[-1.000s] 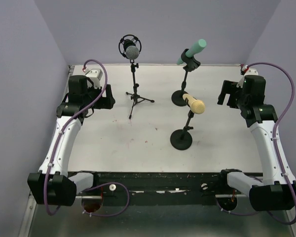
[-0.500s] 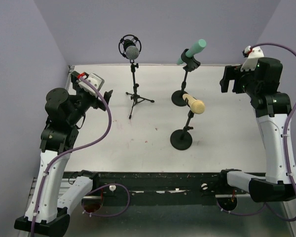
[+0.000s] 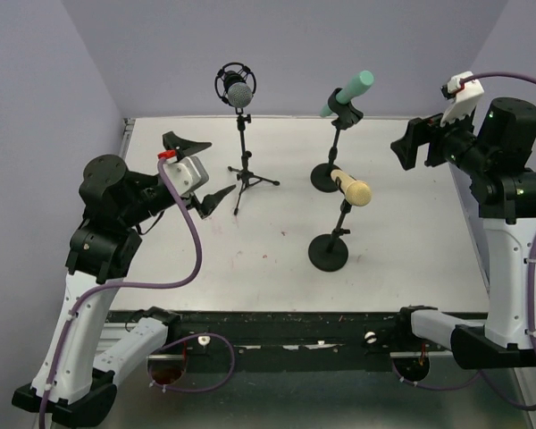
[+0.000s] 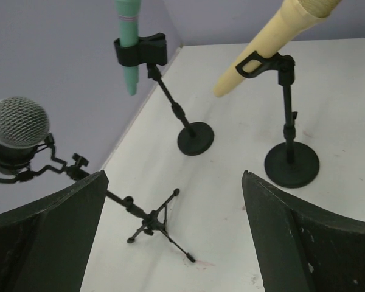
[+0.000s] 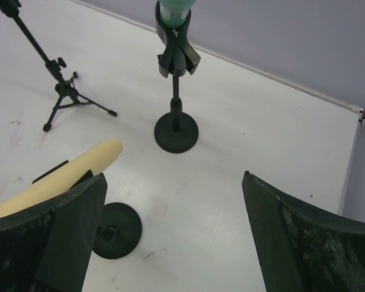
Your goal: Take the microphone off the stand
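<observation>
Both pincers empty, jaws wide apart, held up off the table (image 3: 411,250), prob. to line up an approach. Left pincer (image 3: 203,170): grey mic (image 3: 238,89) on tripod (image 3: 244,179) just ahead, green mic (image 3: 348,92) and yellow mic (image 3: 351,188) beyond. Right pincer (image 3: 409,147): green mic straight ahead, yellow one low to its left. Can't tell which mic is meant. Nothing blocks either pincer, but the stands crowd together.

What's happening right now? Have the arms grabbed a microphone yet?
Left gripper open, empty. Right gripper open, empty. Yellow microphone, green microphone, mesh-head microphone all in stands. Nothing blocking.
</observation>
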